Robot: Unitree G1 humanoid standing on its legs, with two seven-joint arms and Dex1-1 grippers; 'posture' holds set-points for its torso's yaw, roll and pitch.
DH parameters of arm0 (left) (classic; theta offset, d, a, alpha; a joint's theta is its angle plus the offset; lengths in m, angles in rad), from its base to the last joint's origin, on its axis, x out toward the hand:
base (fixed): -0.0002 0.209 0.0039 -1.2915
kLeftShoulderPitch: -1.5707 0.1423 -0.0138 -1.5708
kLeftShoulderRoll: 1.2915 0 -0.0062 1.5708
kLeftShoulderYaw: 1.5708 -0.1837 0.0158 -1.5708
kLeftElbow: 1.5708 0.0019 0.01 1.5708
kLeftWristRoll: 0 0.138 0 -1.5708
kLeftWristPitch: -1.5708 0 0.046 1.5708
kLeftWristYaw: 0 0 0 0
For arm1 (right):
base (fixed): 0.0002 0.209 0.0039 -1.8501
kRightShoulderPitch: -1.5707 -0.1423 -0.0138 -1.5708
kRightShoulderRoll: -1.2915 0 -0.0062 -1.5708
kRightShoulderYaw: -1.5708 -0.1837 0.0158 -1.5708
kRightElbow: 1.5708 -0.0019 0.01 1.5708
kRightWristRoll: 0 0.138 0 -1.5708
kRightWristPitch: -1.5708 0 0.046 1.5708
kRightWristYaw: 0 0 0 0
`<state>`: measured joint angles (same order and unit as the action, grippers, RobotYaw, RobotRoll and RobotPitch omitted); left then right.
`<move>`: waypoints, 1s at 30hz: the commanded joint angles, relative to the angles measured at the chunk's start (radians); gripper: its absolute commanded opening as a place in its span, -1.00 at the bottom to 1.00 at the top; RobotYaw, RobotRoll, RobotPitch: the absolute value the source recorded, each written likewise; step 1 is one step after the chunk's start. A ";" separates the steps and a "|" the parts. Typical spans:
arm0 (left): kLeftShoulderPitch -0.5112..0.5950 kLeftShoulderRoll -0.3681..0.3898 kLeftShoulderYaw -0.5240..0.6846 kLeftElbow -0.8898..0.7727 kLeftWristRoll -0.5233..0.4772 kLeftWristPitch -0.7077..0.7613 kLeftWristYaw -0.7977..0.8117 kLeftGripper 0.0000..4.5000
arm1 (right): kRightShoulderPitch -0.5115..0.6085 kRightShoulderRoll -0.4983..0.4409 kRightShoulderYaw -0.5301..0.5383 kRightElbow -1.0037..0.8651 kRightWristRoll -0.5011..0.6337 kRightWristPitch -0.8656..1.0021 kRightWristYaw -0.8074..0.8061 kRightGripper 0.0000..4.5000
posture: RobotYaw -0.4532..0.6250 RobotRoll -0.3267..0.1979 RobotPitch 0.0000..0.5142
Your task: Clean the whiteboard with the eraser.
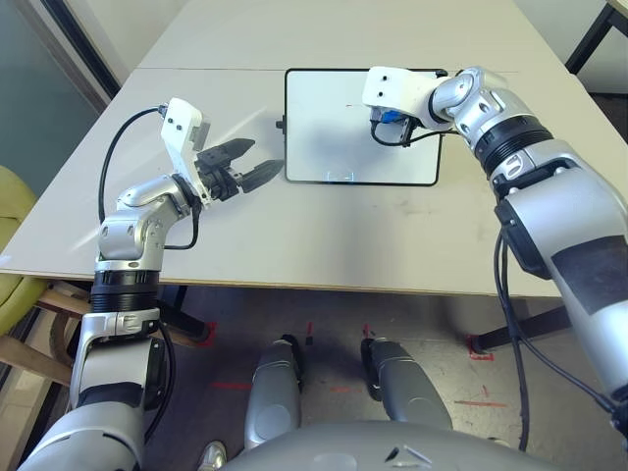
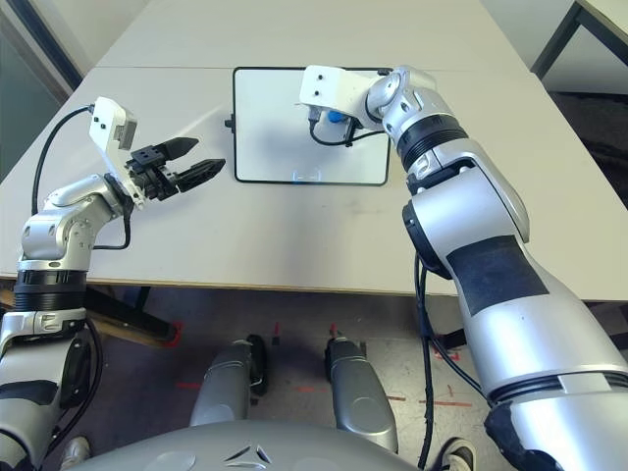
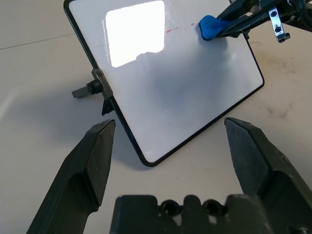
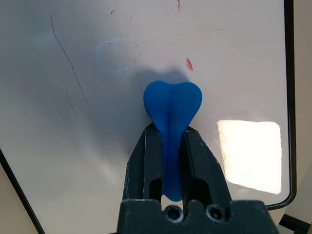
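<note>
The robot's left hand (image 1: pixel 257 165) stood wide and empty over the bench (image 1: pixel 324 235), just beside the whiteboard (image 1: pixel 334 128), which stood propped at a tilt, its thin frame a likely stiff edge to steady by the near left corner. At right, the right hand (image 4: pixel 171 131) held the blue eraser (image 4: pixel 171 105) by its pinched middle, over the board's surface. The block looked light and slightly yielding, the narrow waist the natural place to grip; the glossy board would probably let it slide easily, and a loose hold might let it twist.

The left wrist view showed a black side knob (image 3: pixel 94 87) up close and the eraser's end at the board. The right wrist view revealed a red smudge (image 4: pixel 189 64) near the eraser's lobed end and thin dark lines on the board, while from the head much of the eraser was hidden behind the right arm's white casing (image 1: pixel 394 88).
</note>
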<state>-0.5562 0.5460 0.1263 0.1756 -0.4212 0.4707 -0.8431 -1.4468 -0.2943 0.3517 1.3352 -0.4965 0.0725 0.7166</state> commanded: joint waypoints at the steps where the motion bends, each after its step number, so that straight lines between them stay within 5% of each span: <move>1: 0.007 0.001 -0.007 -0.004 0.004 -0.002 -0.001 1.00 | -0.008 0.020 -0.017 0.015 0.018 0.011 0.007 -0.87 | -0.33 0.25 -0.38; 30: 0.035 0.002 0.003 -0.037 -0.006 0.004 0.020 1.00 | -0.061 0.153 -0.053 0.019 0.038 0.009 -0.067 -0.87 | -0.26 0.25 -0.40</move>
<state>-0.5363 0.5460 0.1287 0.1623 -0.4264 0.4710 -0.8258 -1.4864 -0.1495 0.3079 1.3408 -0.4686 0.0814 0.6565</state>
